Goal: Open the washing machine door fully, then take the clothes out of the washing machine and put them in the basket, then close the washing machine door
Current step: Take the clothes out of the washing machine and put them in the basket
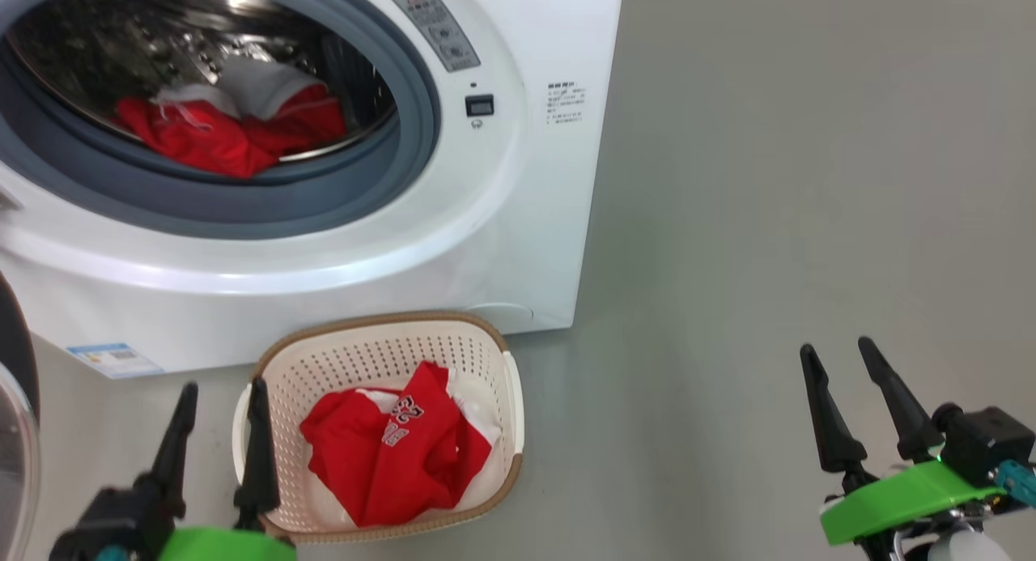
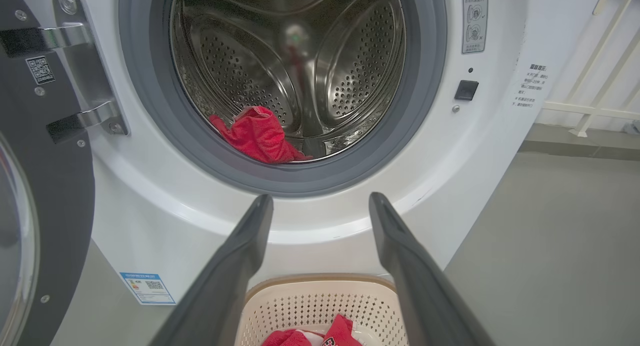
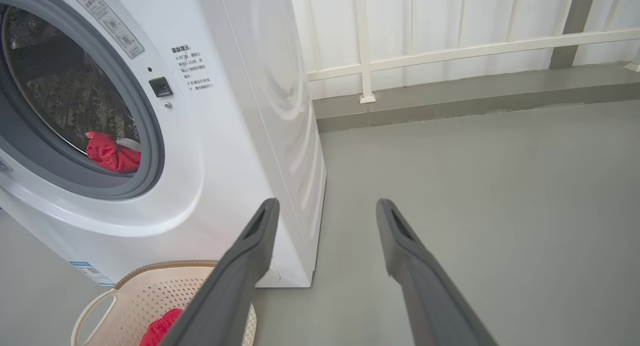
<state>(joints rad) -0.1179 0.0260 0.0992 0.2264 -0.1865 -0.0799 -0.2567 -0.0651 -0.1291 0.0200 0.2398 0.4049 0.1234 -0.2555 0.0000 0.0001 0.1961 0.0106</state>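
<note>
The white washing machine (image 1: 502, 221) stands with its door (image 2: 45, 186) swung wide open to the left. Red and white clothes (image 1: 227, 124) lie at the drum's front lip (image 2: 257, 136). Below the opening sits the cream basket (image 1: 490, 359) with a red garment with white lettering (image 1: 388, 456) inside. My left gripper (image 1: 222, 395) hovers open and empty at the basket's left rim, pointing at the machine (image 2: 320, 201). My right gripper (image 1: 838, 359) is open and empty over bare floor to the right (image 3: 325, 206).
Grey floor (image 1: 769, 180) stretches right of the machine. A white railing (image 3: 450, 51) and a low kerb run along the back. The open door's glass window (image 1: 12, 448) shows at the far left edge.
</note>
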